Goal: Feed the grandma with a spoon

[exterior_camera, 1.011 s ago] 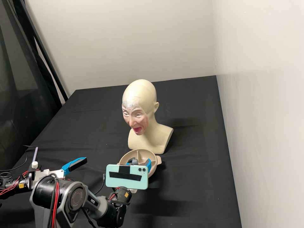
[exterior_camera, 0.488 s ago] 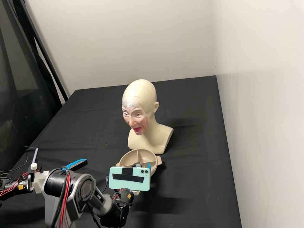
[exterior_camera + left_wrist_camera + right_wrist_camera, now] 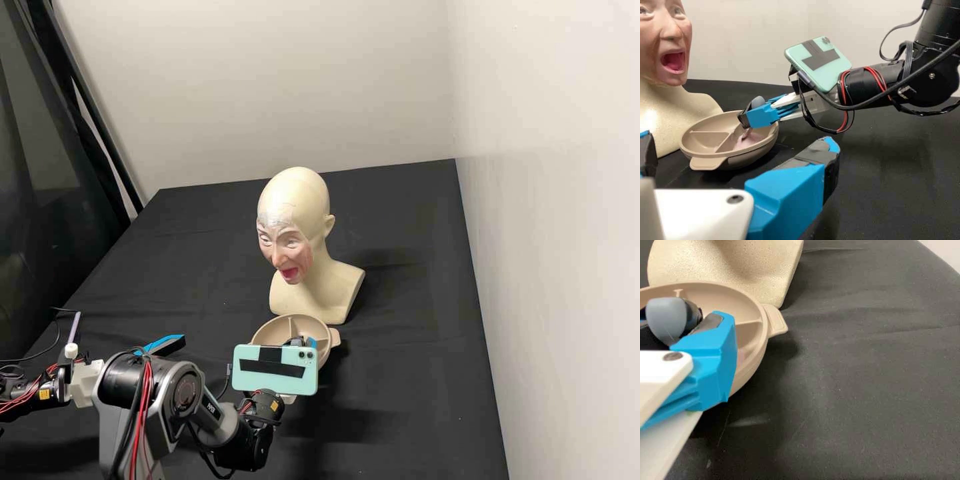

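Over one bowl (image 3: 732, 159), right pincer (image 3: 756, 114) grips one spoon (image 3: 758, 102); left pincer (image 3: 737, 152) gapes empty.

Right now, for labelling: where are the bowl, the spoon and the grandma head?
bowl (image 3: 735, 159): left wrist view, outer wall.
spoon (image 3: 667, 316): right wrist view, grey end.
grandma head (image 3: 291, 272): high view, open mouth.

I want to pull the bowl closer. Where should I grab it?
Pinch the flat tab sticking out of the bowl, coming in level from the bench side it points toward. It is thin and flat, likely easy to clamp, and the right gripper with the spoon crowds the inside.
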